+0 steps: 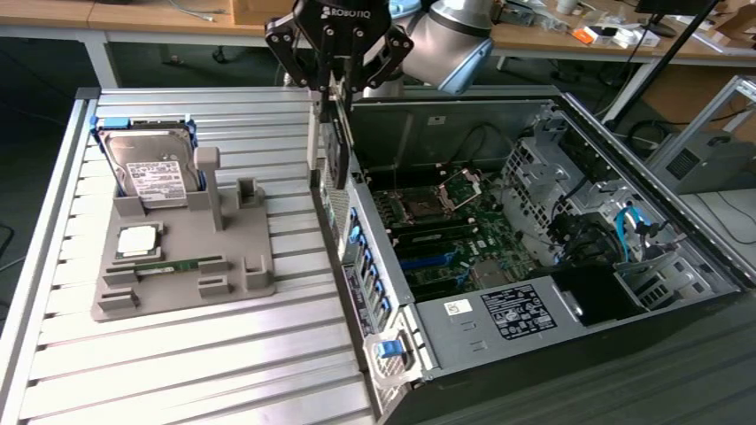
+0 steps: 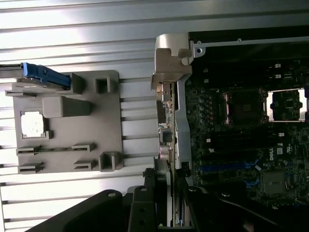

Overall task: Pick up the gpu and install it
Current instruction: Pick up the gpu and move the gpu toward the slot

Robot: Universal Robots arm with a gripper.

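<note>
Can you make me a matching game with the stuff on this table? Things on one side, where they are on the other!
Things:
1. gpu
2. hard drive
3. memory stick

Places:
A. lying lengthwise in a slot of the gray holder
B. held in the gripper
C. standing upright at the gray holder's far end

Pairs: 1-B, 2-C, 3-A

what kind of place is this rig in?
Probably a robotics lab bench: an open PC case lies on a slatted metal table, a grey parts fixture sits beside it, and cluttered wooden desks stand behind.
</note>
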